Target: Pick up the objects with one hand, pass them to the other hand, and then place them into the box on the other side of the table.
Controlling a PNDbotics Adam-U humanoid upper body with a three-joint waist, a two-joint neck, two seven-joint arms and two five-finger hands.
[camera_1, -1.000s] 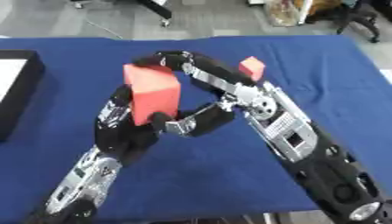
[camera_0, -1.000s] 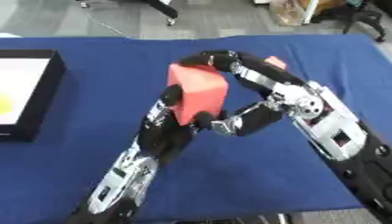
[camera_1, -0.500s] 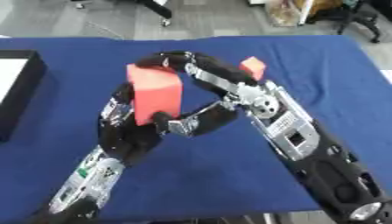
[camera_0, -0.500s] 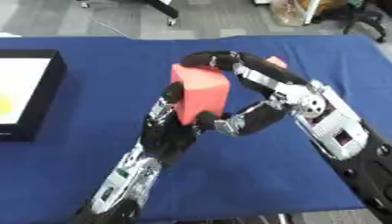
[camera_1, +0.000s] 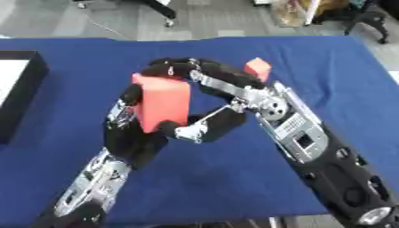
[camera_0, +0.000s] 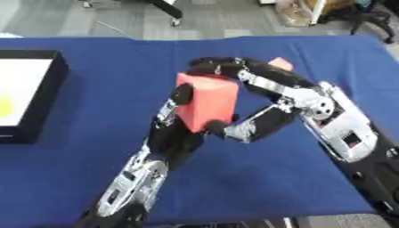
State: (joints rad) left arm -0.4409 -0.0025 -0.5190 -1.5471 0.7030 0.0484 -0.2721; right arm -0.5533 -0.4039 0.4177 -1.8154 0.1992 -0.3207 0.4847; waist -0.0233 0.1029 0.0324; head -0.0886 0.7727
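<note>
While the red block [camera_0: 207, 102] hangs in mid-air above the middle of the blue worktop [camera_0: 93, 80], both hands are on it at once, and that reads as the hand-over itself: one hand giving, the other taking. Look at the right hand [camera_1: 234, 87]: it arches over from the right, fingers [camera_1: 175, 67] curled down across the block's top edge, with its thumb coming in low against the bottom corner, so the block is pinched top to bottom. Now the left hand [camera_0: 175, 133] rises from the lower left, tucked behind and under the block; one finger [camera_0: 183, 93] shows against the block's left face, and the rest of the hand cradles the lower left side, closed around it as far as can be seen. The block is held tilted, upper end leaning to the right, well clear of the cloth, probably so each hand can reach a different face without crowding the other. Out at the far left edge sits the black box [camera_0: 43, 107], pale inside with something yellow showing at its floor, well apart from the block; that side is my guess for where the block is headed, which would make the left hand the receiver. Behind the right hand, a smaller reddish piece [camera_1: 258, 68] rests on the worktop, untouched, likely next in line.
</note>
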